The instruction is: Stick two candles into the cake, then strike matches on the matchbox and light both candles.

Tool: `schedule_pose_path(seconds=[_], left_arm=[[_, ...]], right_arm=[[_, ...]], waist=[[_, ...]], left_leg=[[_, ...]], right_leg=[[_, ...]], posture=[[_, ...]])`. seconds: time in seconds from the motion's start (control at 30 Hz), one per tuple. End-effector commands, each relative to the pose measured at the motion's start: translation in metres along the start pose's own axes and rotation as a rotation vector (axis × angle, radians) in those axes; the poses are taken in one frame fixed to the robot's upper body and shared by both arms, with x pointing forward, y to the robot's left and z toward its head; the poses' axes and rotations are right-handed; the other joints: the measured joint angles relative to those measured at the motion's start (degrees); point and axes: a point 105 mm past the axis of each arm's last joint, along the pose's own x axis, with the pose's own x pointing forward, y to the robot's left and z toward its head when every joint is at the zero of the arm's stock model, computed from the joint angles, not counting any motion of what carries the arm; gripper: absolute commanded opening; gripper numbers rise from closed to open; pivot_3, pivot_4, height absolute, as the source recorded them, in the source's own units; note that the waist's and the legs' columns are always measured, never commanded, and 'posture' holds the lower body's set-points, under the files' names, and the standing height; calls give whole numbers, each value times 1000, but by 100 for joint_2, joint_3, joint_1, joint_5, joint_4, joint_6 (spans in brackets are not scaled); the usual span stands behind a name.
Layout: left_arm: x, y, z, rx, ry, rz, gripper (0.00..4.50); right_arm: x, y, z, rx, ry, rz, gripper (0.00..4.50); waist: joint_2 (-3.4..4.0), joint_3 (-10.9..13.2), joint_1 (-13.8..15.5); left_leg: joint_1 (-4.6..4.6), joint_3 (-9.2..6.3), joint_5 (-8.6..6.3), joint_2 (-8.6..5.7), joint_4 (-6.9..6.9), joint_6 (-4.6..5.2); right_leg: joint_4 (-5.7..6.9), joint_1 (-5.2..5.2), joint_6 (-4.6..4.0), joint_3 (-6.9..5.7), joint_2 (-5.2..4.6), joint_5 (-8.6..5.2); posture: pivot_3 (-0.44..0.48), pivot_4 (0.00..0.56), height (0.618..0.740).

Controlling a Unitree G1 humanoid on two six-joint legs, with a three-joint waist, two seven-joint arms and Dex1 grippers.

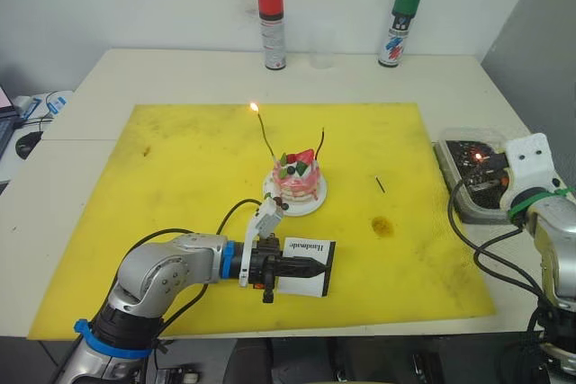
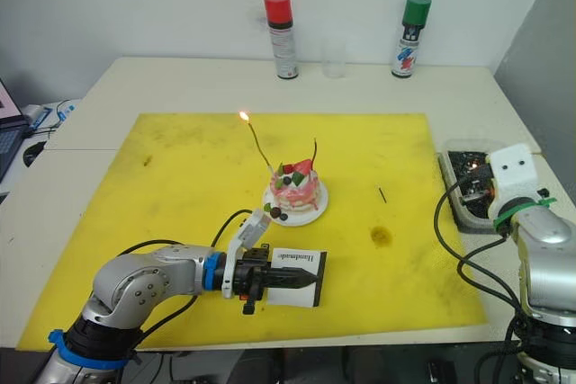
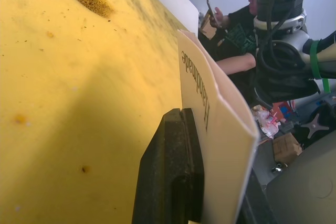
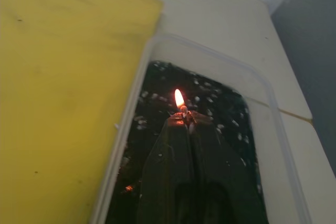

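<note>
1. Candles (image 1: 265, 135) stand in the cake (image 1: 297, 179); the one on the robot's left burns, the other (image 1: 321, 143) is unlit.
2. Left gripper (image 1: 310, 267), just in front of the cake, clamps the matchbox (image 1: 312, 278) on edge.
3. Right gripper (image 4: 184, 120), right of the cake over a clear tray (image 4: 273, 108), pinches a burning match (image 4: 180, 103).
4. A burnt match (image 1: 380, 184) lies on the yellow mat (image 1: 180, 177) between cake and tray.

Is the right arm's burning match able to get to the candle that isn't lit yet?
Probably yes. The right gripper holds a lit match over the tray; bare mat lies between it and the unlit candle.
</note>
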Motion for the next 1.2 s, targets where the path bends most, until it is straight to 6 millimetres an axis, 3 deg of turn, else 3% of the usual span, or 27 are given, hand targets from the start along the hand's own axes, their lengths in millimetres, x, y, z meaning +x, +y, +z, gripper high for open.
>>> schedule_pose_path(seconds=[0.03, 0.13, 0.23, 0.47, 0.53, 0.63, 0.73, 0.87, 1.03, 1.2], left_arm=[[3, -4, 3, 23, -10, -13, 0], [3, -4, 2, 19, -12, -12, 0], [3, -4, 1, 18, -16, -9, 0], [1, -5, -2, 12, -17, 0, 0], [-1, -4, -2, 10, -13, 2, 0], [-2, -4, -3, 10, -8, 4, 0], [-4, -4, -2, 11, -4, 6, 0], [-7, -4, -1, 16, 4, 12, 0], [-9, -6, -1, 17, 14, 15, 0], [-10, -6, -1, 19, 18, 21, 0]], right_arm=[[-2, -15, -7, 94, 9, -104, 37], [3, -17, -19, 164, 41, -128, 37], [6, -22, -16, 191, 15, -150, 635], [-10, -17, 16, 136, -143, -143, 3122], [-17, 9, 38, 95, -247, -3, 3841], [-26, 49, 47, 68, -306, 193, 3841], [-29, 79, 40, 71, -304, 300, 3841], [-17, 119, 24, 91, -264, 388, 3841], [0, 137, 12, 110, -231, 410, 3841], [15, 139, 7, 188, -188, 374, 3841]], waist=[[0, 0, 0], [0, 0, 1], [3, 1, 1], [8, 2, 3], [8, 2, 4], [8, 2, -18], [8, 2, -16], [7, 2, -16], [8, 2, -11], [8, 2, -6]], left_leg=[[0, 2, 0, -2, 2, 0], [-1, 7, 0, -6, 3, 0], [-2, 7, 0, -6, 2, 0], [-3, 2, -1, -2, -3, 0], [-3, 3, -1, -3, -3, 0], [-1, 3, -1, 1, -2, 0], [-1, -5, 0, 2, -1, 0], [-2, 3, 0, -1, 1, 0], [-2, 3, 0, -1, 2, 0], [-2, 1, 0, 1, 0, 0]], right_leg=[[-1, 0, 3, 2, -1, 1], [-4, 1, 6, 6, -4, 3], [-5, 1, 5, 5, -4, 2], [-4, -1, 0, 2, 0, -1], [-4, 0, 1, 3, 0, -1], [-4, 0, 1, 3, 1, -1], [-3, 3, 1, -3, 2, -1], [-5, 1, 2, 3, -2, 0], [-4, 1, 3, 2, -2, 1], [-3, 0, 1, 0, 0, 0]], posture=[[0, 150, 740], [0, 150, 740], [0, 150, 740], [0, 150, 740], [0, 150, 740], [0, 150, 740], [0, 150, 740], [0, 150, 740], [0, 150, 740], [0, 150, 740]])
